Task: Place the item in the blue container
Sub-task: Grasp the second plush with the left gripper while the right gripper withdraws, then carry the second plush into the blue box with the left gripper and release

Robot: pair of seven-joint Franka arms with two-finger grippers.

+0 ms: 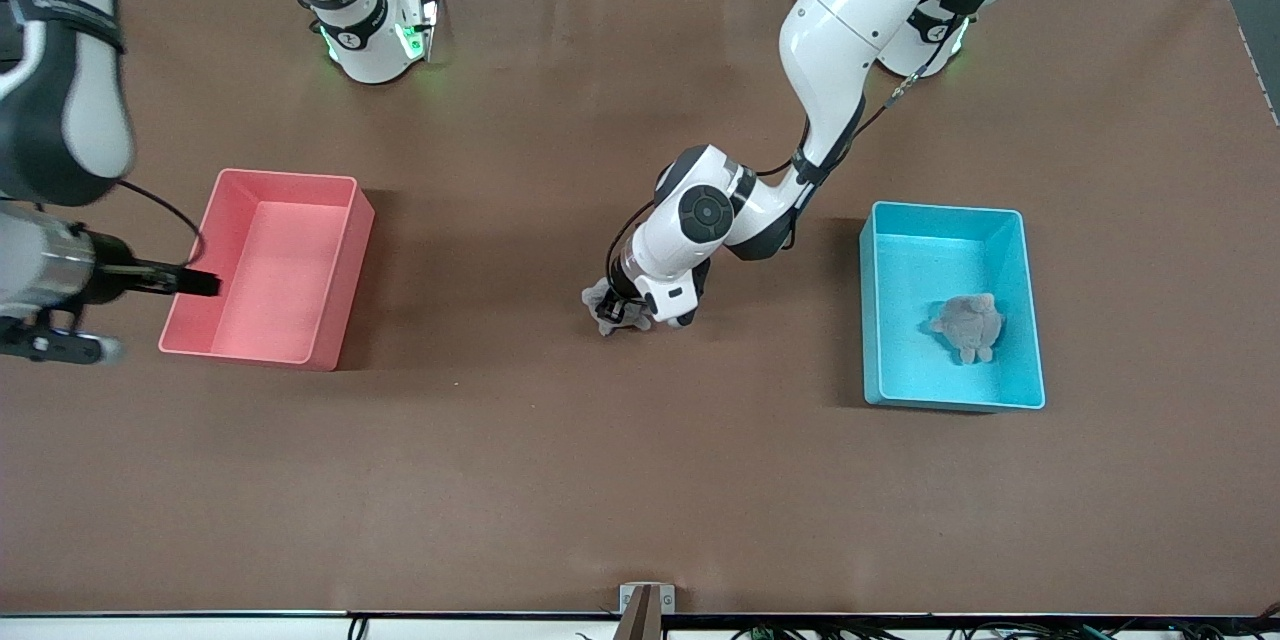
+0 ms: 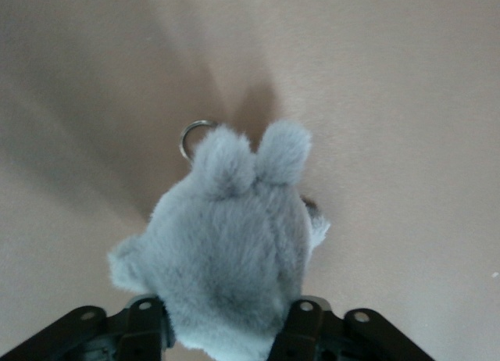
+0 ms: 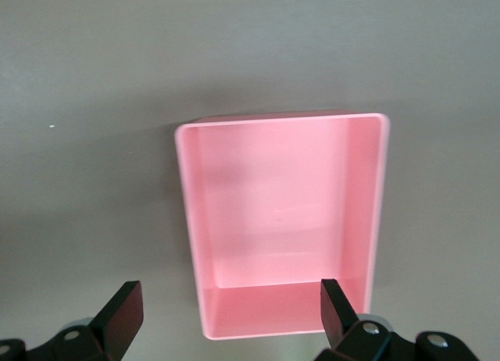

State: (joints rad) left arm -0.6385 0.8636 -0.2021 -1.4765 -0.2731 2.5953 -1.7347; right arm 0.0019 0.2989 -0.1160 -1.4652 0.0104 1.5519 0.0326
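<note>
Brown table (image 1: 560,480), front view: blue container (image 1: 1031,320) at left arm's end, grey plush toy (image 1: 968,325) inside. Pink bin (image 1: 345,270) at right arm's end. Left gripper (image 1: 625,312) low at mid-table, between bins, on second grey plush toy (image 1: 603,305).

Left wrist view: fingers (image 2: 301,330) closed against plush toy (image 2: 226,244) sides; metal ring (image 2: 190,136) by ears.

Right wrist view: right gripper (image 3: 230,310) spread wide, holding nothing, over pink bin (image 3: 367,205); arm moves.

No readable writing.

One plush toy (image 1: 968,325) is lying in the bin (image 1: 1030,320) toward the left arm's end, another (image 1: 605,305) is being held mid-table, and a second bin (image 1: 345,270) is sitting toward the right arm's end.
</note>
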